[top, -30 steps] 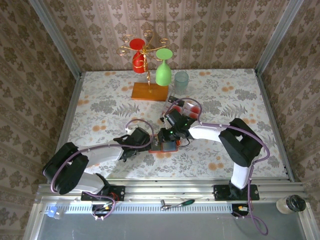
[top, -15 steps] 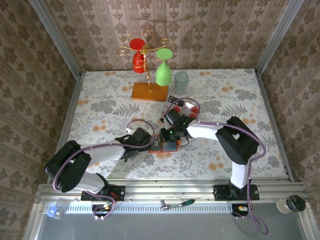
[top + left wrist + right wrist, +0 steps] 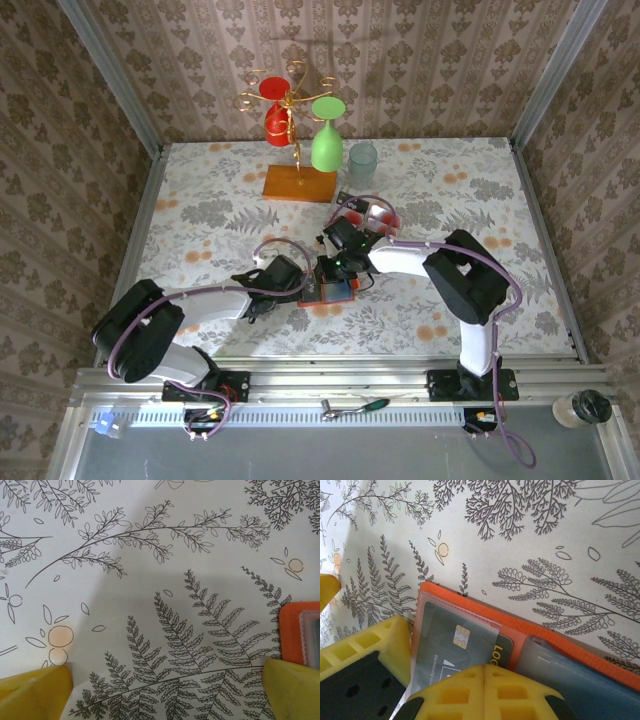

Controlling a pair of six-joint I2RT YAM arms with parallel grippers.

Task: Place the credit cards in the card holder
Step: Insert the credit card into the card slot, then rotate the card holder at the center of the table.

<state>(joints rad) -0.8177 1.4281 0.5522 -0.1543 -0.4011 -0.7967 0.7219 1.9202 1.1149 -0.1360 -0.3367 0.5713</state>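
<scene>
At mid-table, near side, the card holder [image 3: 337, 291] lies open and flat, its long axis roughly left-right in the overhead view. The right gripper [image 3: 335, 272] sits directly over it. In the right wrist view the right gripper [image 3: 485, 672] has its yellow tips pressed together with nothing visible between them, low over the left pocket of the card holder [image 3: 520, 640]. A dark chip card [image 3: 462, 640] is already under that pocket's clear plastic.

The left gripper [image 3: 296, 287] is just left of the holder, low over the table [image 3: 200, 215]. In the left wrist view the left gripper [image 3: 165, 682] stands fully spread and holds nothing. Its right-hand fingertip is just beside the corner of the card holder [image 3: 292, 630]; I can't tell if they touch.

The loose credit cards [image 3: 385, 216] lie on the far-right side of the right gripper, partly hidden by its arm. The right arm is clearly the nearer one, so the next pick likely goes far-right from the holder.
</scene>
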